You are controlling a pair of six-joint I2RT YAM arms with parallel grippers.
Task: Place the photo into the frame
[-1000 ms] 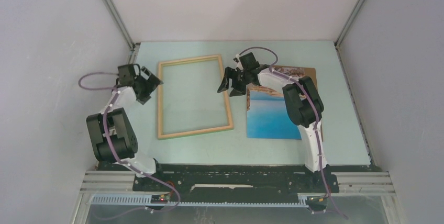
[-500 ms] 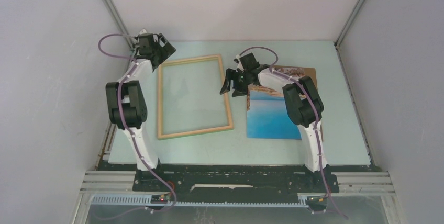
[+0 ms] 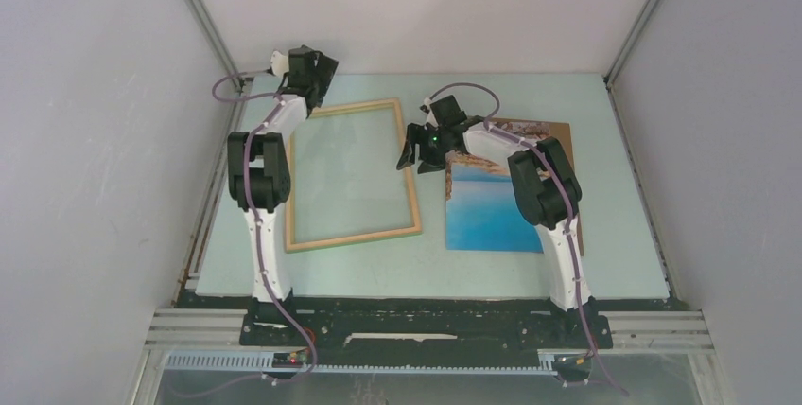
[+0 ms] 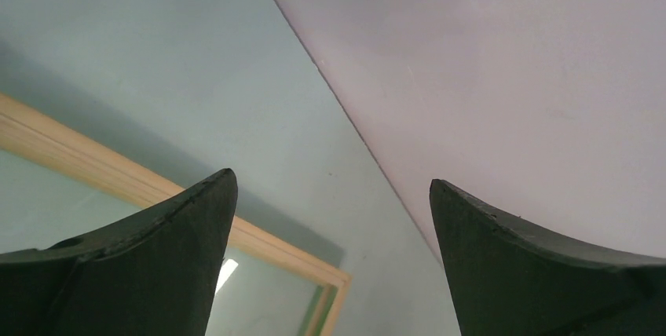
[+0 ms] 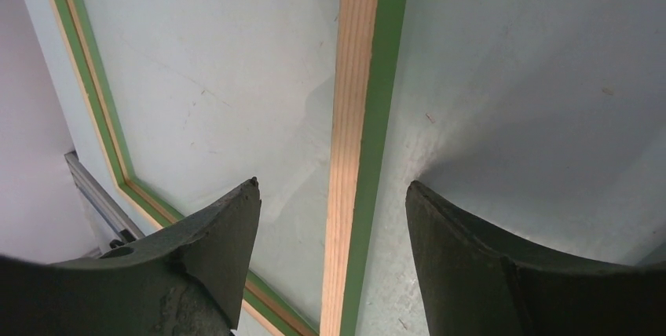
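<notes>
- The left pincer (image 3: 307, 69) hangs above the far left corner of the frame, its jaws spread wide with nothing between them.
- The thin-railed rectangular picture frame (image 3: 355, 237), pale wood face up with a green edge showing, lies flat on the pale bench (image 3: 624, 235). Its long axis runs from near to far.
- The right pincer (image 3: 419, 151) sits over the far part of the frame's right rail. In the right wrist view its jaws stand apart on either side of that rail and grip nothing.
- The flat rectangular seaside photo (image 3: 487, 211) lies just right of the frame, on a plain brown board (image 3: 558, 131) and partly under the right arm. Its long axis runs parallel to the frame's.
- The photo lies to the right of the right pincer and nearer the bases, so the right arm looks far better placed to fetch it.
</notes>
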